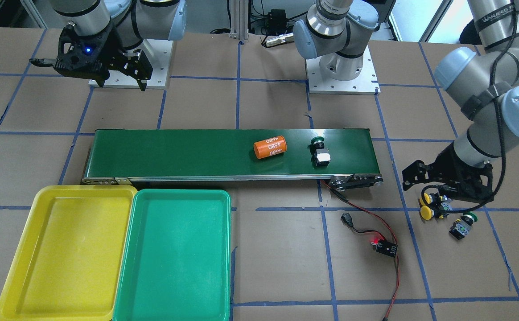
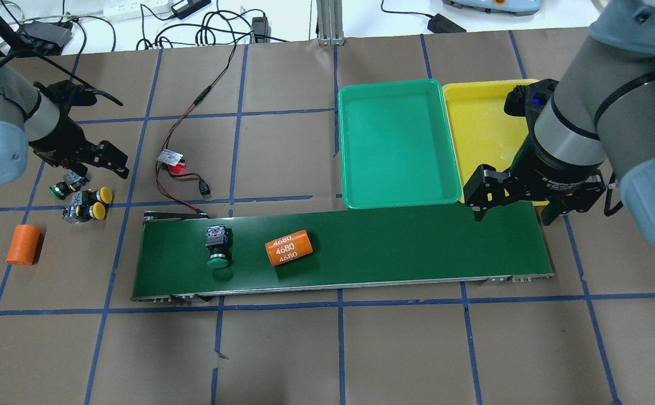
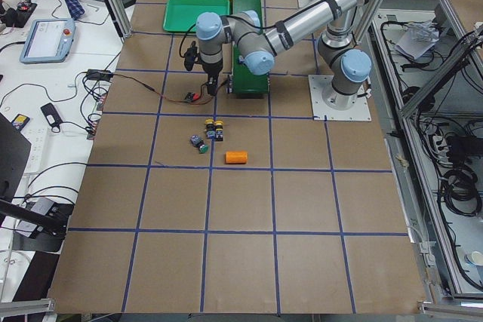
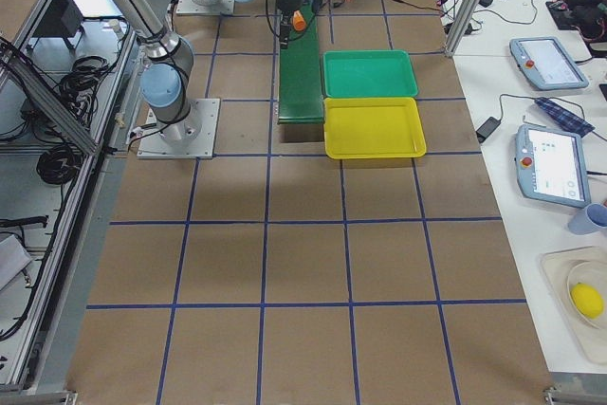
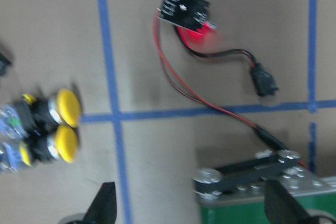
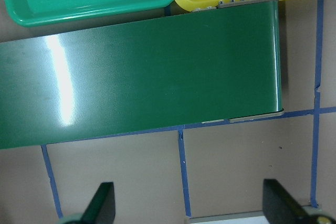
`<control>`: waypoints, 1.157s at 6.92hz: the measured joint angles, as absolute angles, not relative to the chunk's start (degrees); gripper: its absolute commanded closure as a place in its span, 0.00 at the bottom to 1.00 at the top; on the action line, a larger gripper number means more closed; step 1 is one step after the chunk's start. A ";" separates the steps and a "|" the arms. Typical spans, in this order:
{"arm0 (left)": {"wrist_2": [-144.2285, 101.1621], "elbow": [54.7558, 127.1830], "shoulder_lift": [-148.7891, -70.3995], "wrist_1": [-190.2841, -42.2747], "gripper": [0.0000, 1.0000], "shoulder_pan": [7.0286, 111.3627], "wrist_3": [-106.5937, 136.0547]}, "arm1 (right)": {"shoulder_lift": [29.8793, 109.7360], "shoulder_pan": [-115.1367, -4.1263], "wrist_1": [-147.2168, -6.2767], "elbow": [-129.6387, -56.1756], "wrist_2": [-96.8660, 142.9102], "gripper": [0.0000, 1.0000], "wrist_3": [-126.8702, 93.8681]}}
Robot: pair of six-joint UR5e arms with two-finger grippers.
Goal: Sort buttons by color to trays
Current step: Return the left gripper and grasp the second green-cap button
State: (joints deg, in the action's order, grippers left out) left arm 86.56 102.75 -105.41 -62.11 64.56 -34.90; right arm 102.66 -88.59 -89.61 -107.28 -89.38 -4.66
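Note:
One green-capped button (image 1: 319, 150) lies on its side on the conveyor belt (image 2: 417, 242). Two yellow-capped buttons (image 2: 90, 203) and a second green-capped button (image 2: 63, 187) lie together on the table past the belt's end. My left gripper (image 2: 102, 171) hovers just beside them, open and empty; its wrist view shows the yellow buttons (image 5: 60, 124) outside its left finger. My right gripper (image 2: 513, 214) is open and empty over the belt's other end, by the yellow tray (image 2: 485, 124) and the green tray (image 2: 398, 140). Both trays hold nothing.
An orange cylinder (image 2: 288, 247) lies on the belt next to the green button. Another orange cylinder (image 2: 23, 244) lies on the table near the button cluster. A small black circuit board (image 5: 184, 9) with red wires sits by the belt's end.

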 measured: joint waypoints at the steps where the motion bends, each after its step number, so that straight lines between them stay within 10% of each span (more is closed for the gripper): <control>1: 86.48 100.92 -108.96 -59.98 0.00 60.83 -41.35 | 102.65 -88.59 -89.59 -107.29 -89.43 0.00 -4.66; 6: 85.85 94.49 -121.81 -49.34 0.00 54.73 -59.09 | 102.66 -88.59 -89.42 -107.31 -89.42 0.00 -4.66; 8: 85.96 94.27 -122.76 -49.10 0.18 54.56 -60.25 | 102.66 -88.59 -89.33 -107.31 -89.57 0.00 -4.64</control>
State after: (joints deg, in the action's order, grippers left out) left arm 85.96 94.27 -122.76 -49.10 54.56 -60.25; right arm 102.66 -88.59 -89.33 -107.31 -89.57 -4.64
